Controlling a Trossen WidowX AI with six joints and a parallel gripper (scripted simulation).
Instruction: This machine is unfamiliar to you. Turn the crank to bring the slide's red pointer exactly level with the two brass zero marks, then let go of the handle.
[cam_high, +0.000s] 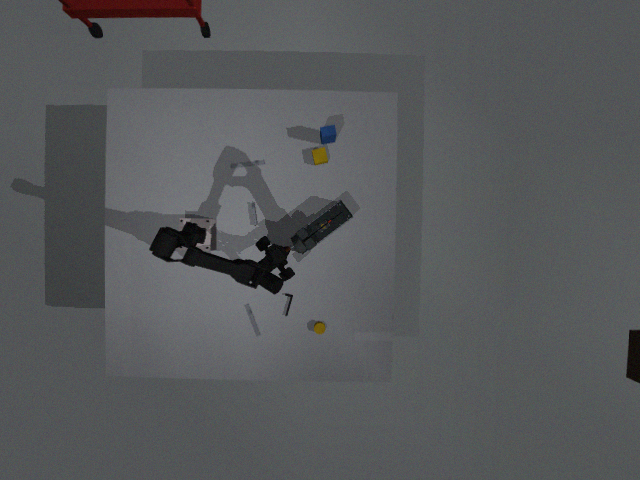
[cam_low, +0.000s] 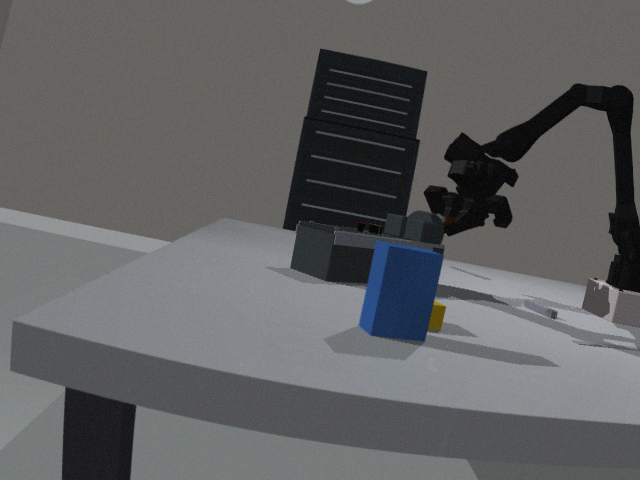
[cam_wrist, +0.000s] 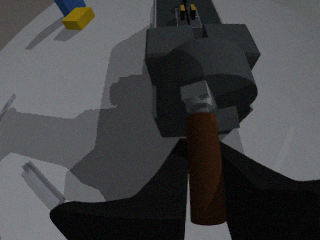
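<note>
The dark grey machine (cam_high: 341, 207) (cam_low: 312, 253) (cam_wrist: 220, 60) stands on the table. Its red pointer (cam_high: 329, 221) (cam_low: 360, 225) sits off the brass marks (cam_high: 323, 225) (cam_low: 374, 227) (cam_wrist: 187, 11), farther from the crank end; the pointer is not visible in the wrist view. A short metal crank arm (cam_wrist: 195, 92) joins the round housing to the brown-orange handle (cam_wrist: 206, 175) (cam_low: 448, 220). My gripper (cam_wrist: 195, 143) (cam_high: 285, 251) (cam_low: 450, 223) is shut on the handle, a black finger on each side. The slide's finer detail is too small to read in the top and exterior views.
A blue block (cam_high: 328, 134) (cam_low: 405, 291) and a yellow block (cam_high: 320, 156) (cam_low: 437, 316) (cam_wrist: 79, 18) stand beside the machine. A yellow cylinder (cam_high: 319, 328), a dark L-shaped piece (cam_high: 288, 304) and grey bars (cam_high: 252, 317) (cam_low: 540, 308) (cam_wrist: 44, 184) lie around the arm.
</note>
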